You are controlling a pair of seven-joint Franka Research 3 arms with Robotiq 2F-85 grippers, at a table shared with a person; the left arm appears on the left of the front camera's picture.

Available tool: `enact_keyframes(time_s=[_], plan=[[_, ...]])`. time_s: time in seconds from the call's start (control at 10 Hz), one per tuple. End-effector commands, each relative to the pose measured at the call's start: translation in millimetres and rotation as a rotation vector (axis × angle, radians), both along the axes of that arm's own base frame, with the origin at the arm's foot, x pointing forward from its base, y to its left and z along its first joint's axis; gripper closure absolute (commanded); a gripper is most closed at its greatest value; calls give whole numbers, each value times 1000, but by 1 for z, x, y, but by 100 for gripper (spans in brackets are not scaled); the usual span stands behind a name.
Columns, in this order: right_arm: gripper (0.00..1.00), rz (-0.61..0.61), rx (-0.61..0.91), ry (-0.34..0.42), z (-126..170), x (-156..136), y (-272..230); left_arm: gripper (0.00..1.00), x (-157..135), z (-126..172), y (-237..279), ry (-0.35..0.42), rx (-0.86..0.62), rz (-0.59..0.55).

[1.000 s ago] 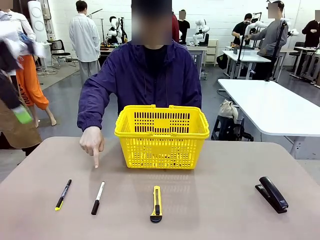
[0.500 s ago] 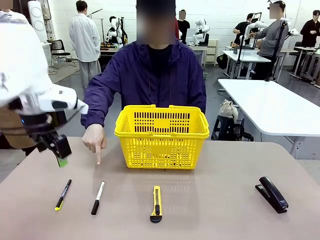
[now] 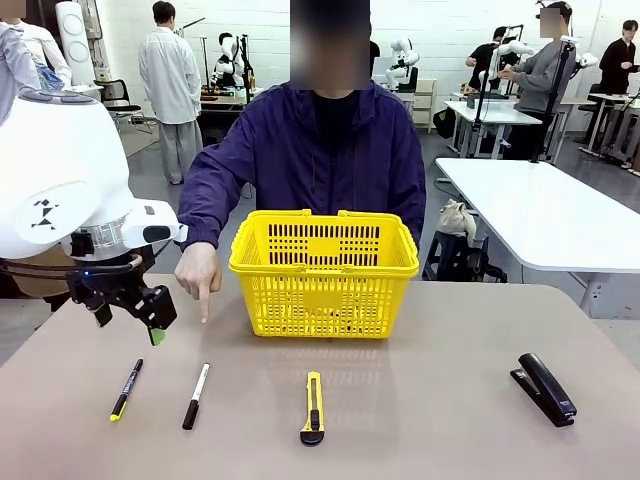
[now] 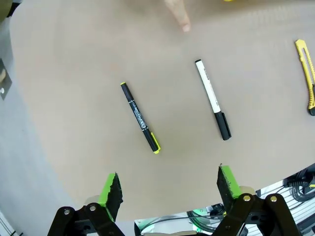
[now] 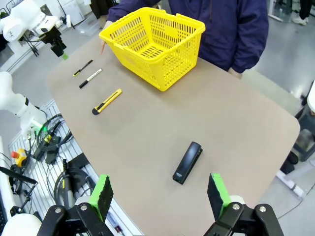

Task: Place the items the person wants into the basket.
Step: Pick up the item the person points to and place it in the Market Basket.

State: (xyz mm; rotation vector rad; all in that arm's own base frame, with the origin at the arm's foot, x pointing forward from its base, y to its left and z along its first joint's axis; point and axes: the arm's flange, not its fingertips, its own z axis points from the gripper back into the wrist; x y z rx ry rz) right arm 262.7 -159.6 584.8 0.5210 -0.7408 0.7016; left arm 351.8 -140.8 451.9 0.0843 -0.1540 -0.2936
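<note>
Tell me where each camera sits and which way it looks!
Front view: between the arms, looking across the table at the person; the left arm and its open left fingers show.
Left wrist view: above the table, looking down at the black pen and white marker; left fingers rise from the bottom.
Right wrist view: high over the table's right end, looking down at the stapler; open right fingers at the bottom.
Shared: front and right wrist views both show the basket.

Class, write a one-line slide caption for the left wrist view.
Open left gripper above a black pen and white marker; a person's finger points nearby.
</note>
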Motion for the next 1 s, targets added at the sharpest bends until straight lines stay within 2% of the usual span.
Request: enact_keyframes(time_s=[0.0,0.7,0.9], plan=[[0,21,26,-18,-1,2,0,0,-8,-6,-6,23,26,-29],[0,21,26,-18,-1,2,0,0,-6,-5,-7,23,10,-24],[0,21,26,-18,-1,2,0,0,4,-36,-39,48,21,67]])
